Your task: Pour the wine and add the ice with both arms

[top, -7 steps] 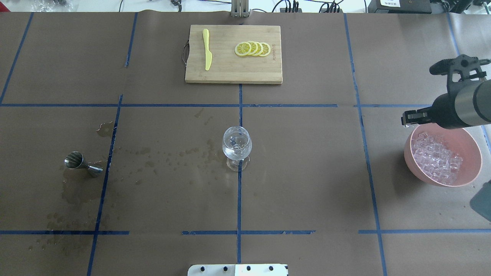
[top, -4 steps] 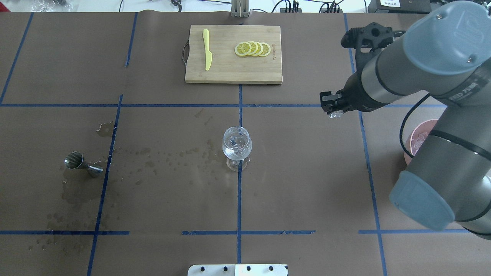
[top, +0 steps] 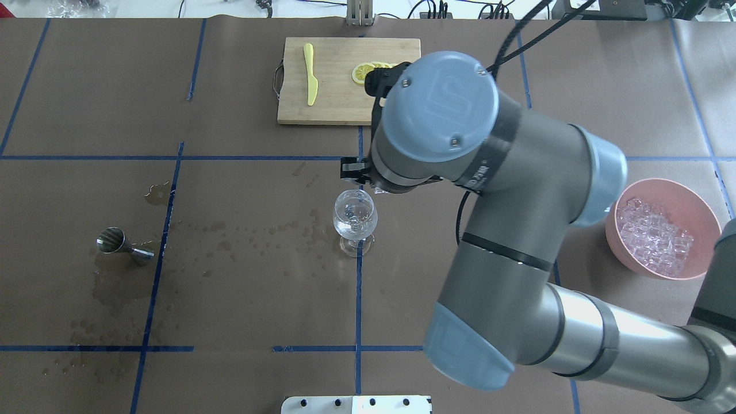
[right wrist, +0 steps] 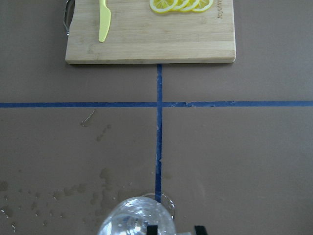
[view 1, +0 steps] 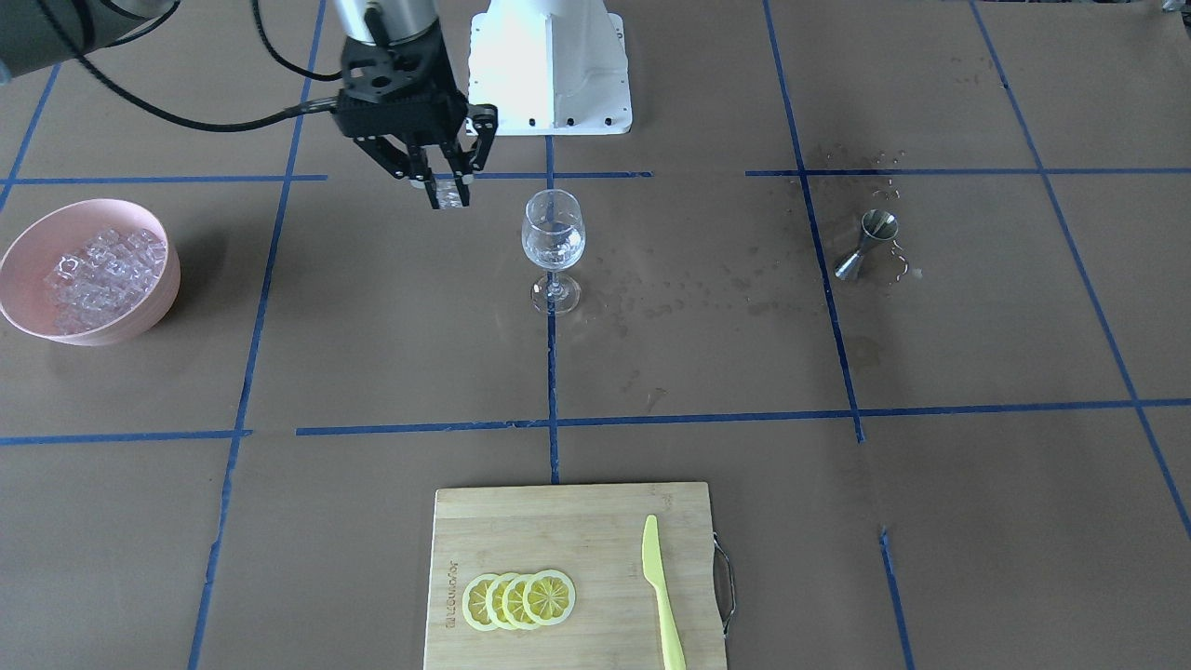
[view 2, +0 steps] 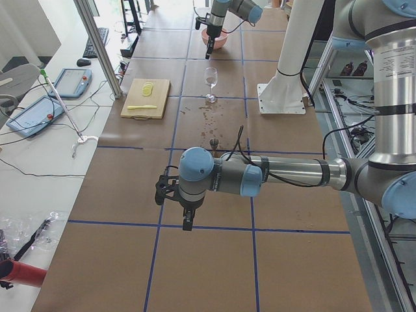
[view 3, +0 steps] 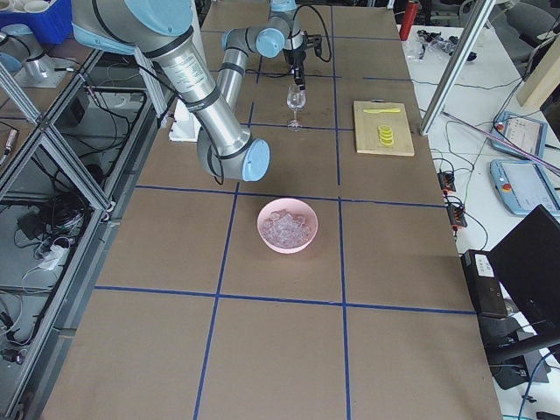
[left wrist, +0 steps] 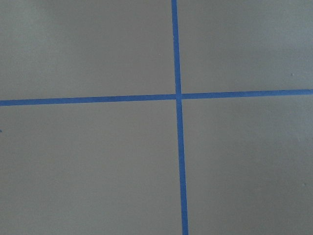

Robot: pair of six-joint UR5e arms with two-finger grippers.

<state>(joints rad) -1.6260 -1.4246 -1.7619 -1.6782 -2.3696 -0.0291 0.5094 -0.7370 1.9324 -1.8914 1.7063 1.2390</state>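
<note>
Brown-papered table gridded with blue tape, aluminium post alongside.

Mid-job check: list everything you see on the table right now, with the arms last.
wine glass: one, clear, table centre
bowl: one, pink, robot's right
ice: many clear cubes, heaped in the bowl
ice cube: one, clear, in the right gripper
measuring cup: one, steel, standing upright, robot's left
spills: dark spots between glass and cup
cutting board: one, wooden, far side
lemon slices: four, yellow, on the board
knife: one, yellow-green, on the board
right gripper: black, beside the glass rim
left gripper: black, over bare table
</note>
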